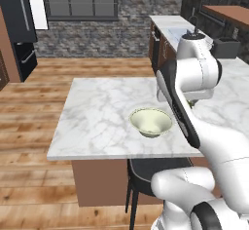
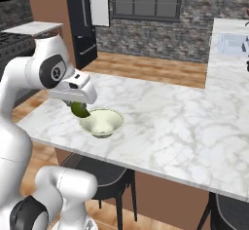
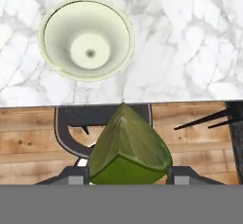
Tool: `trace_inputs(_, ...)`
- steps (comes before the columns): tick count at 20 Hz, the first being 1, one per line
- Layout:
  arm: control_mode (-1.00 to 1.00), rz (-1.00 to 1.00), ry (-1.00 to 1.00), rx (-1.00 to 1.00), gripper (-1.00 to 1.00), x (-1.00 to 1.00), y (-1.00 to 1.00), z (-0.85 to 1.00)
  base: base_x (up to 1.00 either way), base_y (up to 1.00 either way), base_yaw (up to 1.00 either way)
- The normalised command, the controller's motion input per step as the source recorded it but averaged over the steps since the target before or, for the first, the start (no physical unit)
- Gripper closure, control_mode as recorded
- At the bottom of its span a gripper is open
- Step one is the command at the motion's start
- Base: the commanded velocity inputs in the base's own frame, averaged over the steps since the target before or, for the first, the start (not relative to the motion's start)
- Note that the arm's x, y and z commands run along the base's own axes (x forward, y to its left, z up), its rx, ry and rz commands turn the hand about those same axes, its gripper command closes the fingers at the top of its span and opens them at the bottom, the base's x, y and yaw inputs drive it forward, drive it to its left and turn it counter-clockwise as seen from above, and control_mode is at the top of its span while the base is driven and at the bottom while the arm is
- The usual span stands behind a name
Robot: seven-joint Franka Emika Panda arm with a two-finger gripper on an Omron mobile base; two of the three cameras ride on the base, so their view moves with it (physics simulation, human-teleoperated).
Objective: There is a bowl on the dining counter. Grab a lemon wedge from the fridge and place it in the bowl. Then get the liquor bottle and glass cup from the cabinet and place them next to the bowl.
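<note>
Left base view: the dining counter (image 1: 102, 117) is a white slab with grey veining, smooth and flat, on a plain brown wooden base. The bowl (image 1: 151, 122) stands on it near the front edge; it is round, shallow, pale cream-green with a matte finish, and nothing lies inside. A dark round-seated stool (image 1: 146, 173) stands under the counter's front edge. The fridge (image 1: 22, 24), black with a long grey vertical handle, stands at the far left.

Right base view: the gripper (image 2: 80, 108) hangs just left of the bowl (image 2: 102, 122), above the counter's near edge. The lemon wedge (image 2: 80, 109), yellow-green and rounded, is held in the gripper's jaws. The bowl's interior is bare.

Hand view: the lemon wedge (image 3: 128, 149) shows a dull, faintly streaked rind and a sharp ridge running to a point. The jaws stand part-way closed, clamped on its two sides. The bowl (image 3: 86, 39) lies beyond on the marble, a smooth cone-shaped hollow with a small flat floor, holding nothing
</note>
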Motion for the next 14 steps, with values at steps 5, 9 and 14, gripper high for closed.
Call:
trace_inputs(5, -1.00, 0.00, 0.08, 0.01, 1.00, 0.45, 0.00, -0.23, 0.00, 0.00, 0.00)
trace_inputs(9, -1.00, 0.01, 0.05, 0.00, 1.00, 0.41, 0.00, -0.34, 0.00, 0.00, 0.00)
trace_inputs(14, -1.00, 0.02, 0.01, 0.02, 1.00, 0.41, 0.00, -0.45, 0.00, 0.00, 0.00)
